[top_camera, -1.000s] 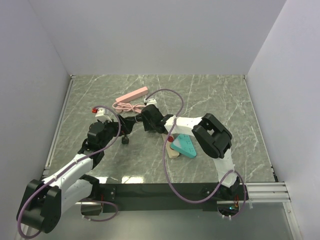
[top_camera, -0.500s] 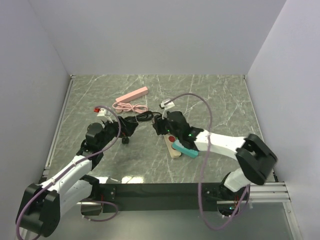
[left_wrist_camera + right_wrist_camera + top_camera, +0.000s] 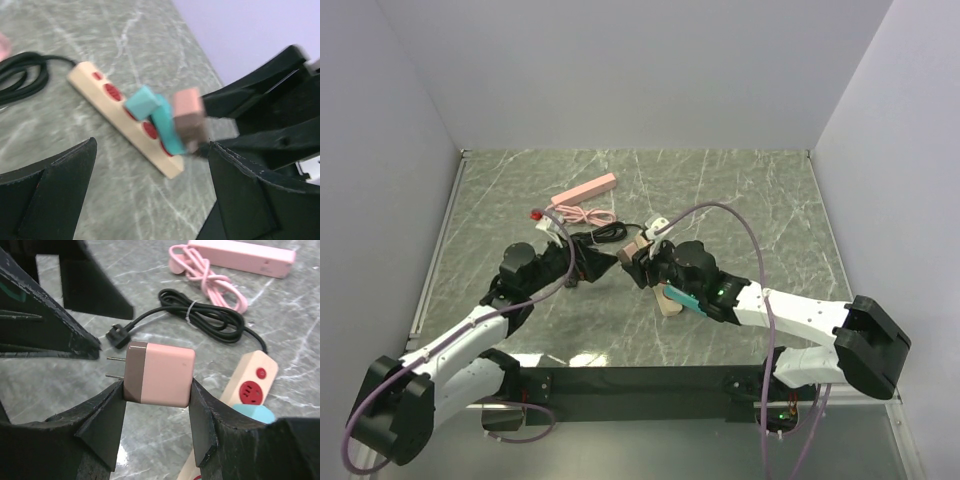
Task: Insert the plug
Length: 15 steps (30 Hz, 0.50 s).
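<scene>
Since 0.5 s ago the right gripper (image 3: 157,392) has risen off the beige power strip (image 3: 248,371). It is clamped on the pink plug (image 3: 160,372), held above the table, its 2 prongs pointing at the left gripper (image 3: 150,185). That gripper has moved closer, its fingers apart. A teal plug (image 3: 152,112) sits on the strip.

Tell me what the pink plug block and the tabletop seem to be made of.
The pink-and-brown square charger plug: likely moulded plastic, matte, smooth rounded edges; its two thin prongs look metal. The grey-green veined tabletop: looks like marble, though its even sheen could be printed laminate.
</scene>
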Available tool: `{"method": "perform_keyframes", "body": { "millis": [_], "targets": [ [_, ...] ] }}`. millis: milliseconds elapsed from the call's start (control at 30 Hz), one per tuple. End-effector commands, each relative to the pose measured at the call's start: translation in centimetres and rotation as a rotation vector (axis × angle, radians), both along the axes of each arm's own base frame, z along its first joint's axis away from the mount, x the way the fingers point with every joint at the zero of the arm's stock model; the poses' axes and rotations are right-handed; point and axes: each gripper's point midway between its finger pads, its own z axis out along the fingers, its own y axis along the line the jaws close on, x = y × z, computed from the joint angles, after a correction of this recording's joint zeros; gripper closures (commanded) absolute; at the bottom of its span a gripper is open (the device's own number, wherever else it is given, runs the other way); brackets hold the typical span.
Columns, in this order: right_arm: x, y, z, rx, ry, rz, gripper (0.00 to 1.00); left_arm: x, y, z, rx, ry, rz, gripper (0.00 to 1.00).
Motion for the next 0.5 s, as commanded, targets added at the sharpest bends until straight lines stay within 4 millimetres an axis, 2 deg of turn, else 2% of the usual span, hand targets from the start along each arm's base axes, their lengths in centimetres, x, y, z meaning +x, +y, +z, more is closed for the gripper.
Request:
{"method": "perform_keyframes", "body": {
  "millis": [0, 233, 467],
  "targets": [
    [-0.7, 0.9, 0.9, -0.005, -0.045, 0.031, 1.00, -0.5, -1.9, 3.8, -0.007, -0.115, -0.041, 0.01],
    [-1.4, 1.4, 0.7, -0.025, -0.056, 0.042, 1.00, -0.5, -2.8, 2.4, 0.047, -0.082, -0.031, 0.02],
    [-1.8, 1.0, 1.3, -0.004, -0.069, 0.045, 1.00, -0.3, -2.6, 1.9, 0.058, -0.062, -0.016, 0.13]
  ]
}}
